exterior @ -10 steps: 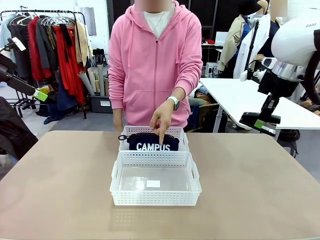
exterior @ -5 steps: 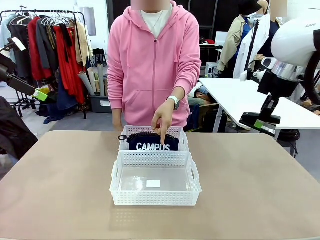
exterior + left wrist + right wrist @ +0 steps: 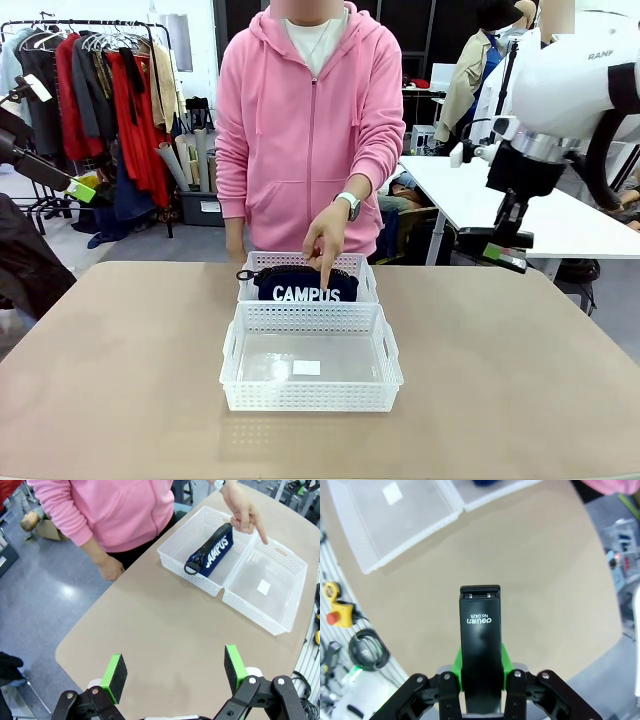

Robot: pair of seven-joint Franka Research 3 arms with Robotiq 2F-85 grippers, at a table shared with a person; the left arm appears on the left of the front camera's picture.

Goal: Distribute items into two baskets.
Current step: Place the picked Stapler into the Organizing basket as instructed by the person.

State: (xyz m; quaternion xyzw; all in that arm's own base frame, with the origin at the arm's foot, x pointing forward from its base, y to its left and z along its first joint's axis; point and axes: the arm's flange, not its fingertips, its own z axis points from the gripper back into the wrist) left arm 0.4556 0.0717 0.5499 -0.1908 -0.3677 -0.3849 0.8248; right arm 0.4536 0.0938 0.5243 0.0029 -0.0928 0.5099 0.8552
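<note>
Two white baskets sit end to end in the middle of the table [image 3: 120, 340], touching along their long sides; the far basket [image 3: 250, 268] holds the navy pouch [image 3: 305, 285], which stands on edge with its white "CAMPUS" lettering facing the robot; the near basket [image 3: 310, 395] holds only a small white label on its floor. The person in the pink hoodie [image 3: 310, 120] stands at the far side; one hand [image 3: 325, 235] points a finger down, its tip at the pouch by the wall between the two baskets; in the left wrist view the same hand [image 3: 241, 511] points over that shared wall, and the pouch [image 3: 212, 547] lies lengthwise in its basket [image 3: 175, 555], with the other basket [image 3: 280, 625] beside it.

The right gripper [image 3: 497, 255] hangs in the air to the right of the baskets, well above the table; in the right wrist view its green pads [image 3: 504, 661] are pressed against the sides of the black stapler [image 3: 480, 645], which sticks out along the fingers over bare table, well apart from the basket [image 3: 395, 540] at the upper left.

The left gripper [image 3: 175, 672] hovers high over the table's corner with its fingers spread wide, nothing between the pads.
</note>
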